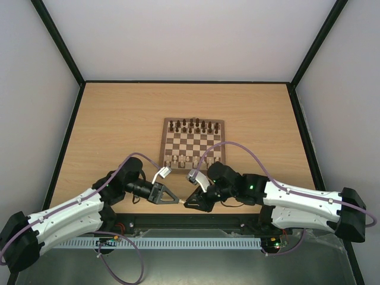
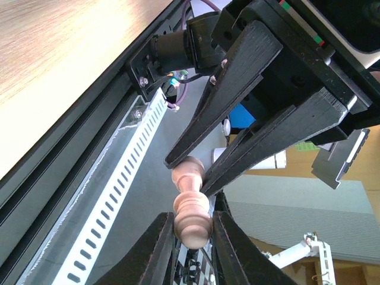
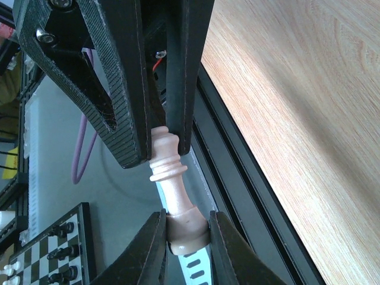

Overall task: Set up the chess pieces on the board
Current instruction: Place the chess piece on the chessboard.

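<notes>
A single pale chess piece (image 3: 172, 196) is held in the air above the near edge of the desk (image 1: 119, 119), on the near side of the chessboard (image 1: 193, 145). It is grasped from both ends. In the right wrist view the right hand (image 1: 191, 203) is clenched on the wide base, while the left hand (image 1: 175, 201) is seen closed on the slim collared head, with fingers that appear to press both sides. A hand-to-hand transfer is judged to be the step in hand.

For this to be done well, the receiving grip should be confirmed as firm before the other hand is released. The release is best made by opening alone, without pull or twist, so the piece is not levered out of line. Because the black rail and the gap beyond the desk lie underneath, a slip here could mean the piece is lost.

Dark pieces (image 1: 193, 125) are ranged along the far rows and other pale pieces (image 1: 184, 161) along the near row. The piece should be lowered base down onto a vacant near square, and its neighbours should not be brushed.
</notes>
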